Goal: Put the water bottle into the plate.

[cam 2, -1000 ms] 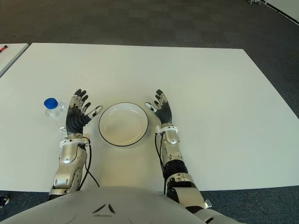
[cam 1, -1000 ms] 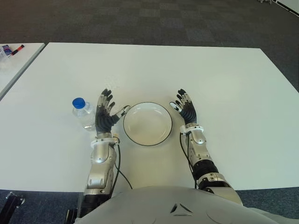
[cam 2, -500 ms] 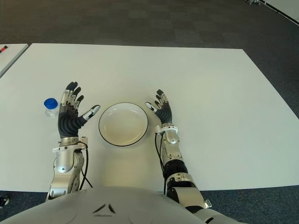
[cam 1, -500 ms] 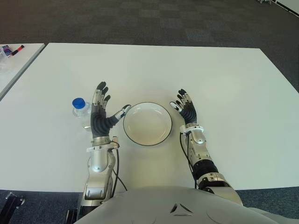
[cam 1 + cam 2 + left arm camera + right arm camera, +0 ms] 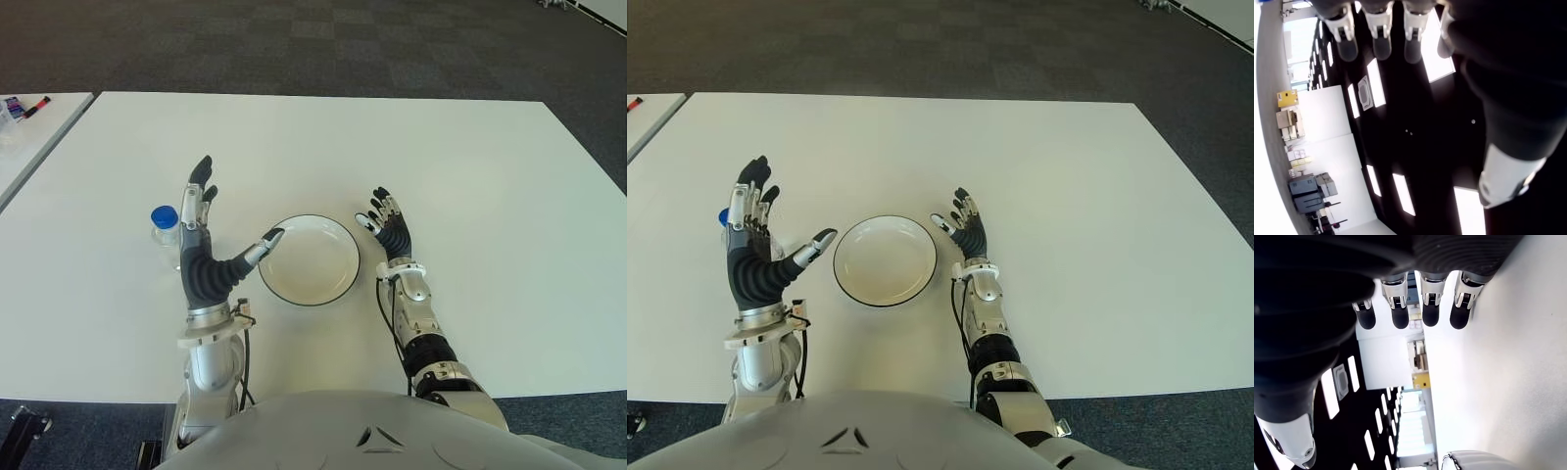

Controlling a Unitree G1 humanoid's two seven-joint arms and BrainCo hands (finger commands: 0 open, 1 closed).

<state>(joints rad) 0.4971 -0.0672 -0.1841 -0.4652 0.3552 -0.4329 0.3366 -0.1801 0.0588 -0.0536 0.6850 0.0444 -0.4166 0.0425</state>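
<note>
water bottle [image 5: 165,223]: small clear plastic one with a blue cap, standing upright on the white table [image 5: 470,166], off to the left of the plate and well apart from it. Mostly hidden behind the left hand in the right eye view.
plate [image 5: 310,259]: white, dark rim, nothing in it, sits between the two hands.
left hand [image 5: 206,257]: raised just beside the bottle on its plate side, fingers straight and spread, thumb poking out toward the plate rim. Holding nothing.
right hand [image 5: 390,227]: shows just right of the plate, fingers loosely spread, idle.
handling guess: looks light and tippy, thin walls will probably squish, smooth plastic so kinda slippery.
where to grab: I'd wrap the body around the middle, below the cap, with gentle pressure.
</note>
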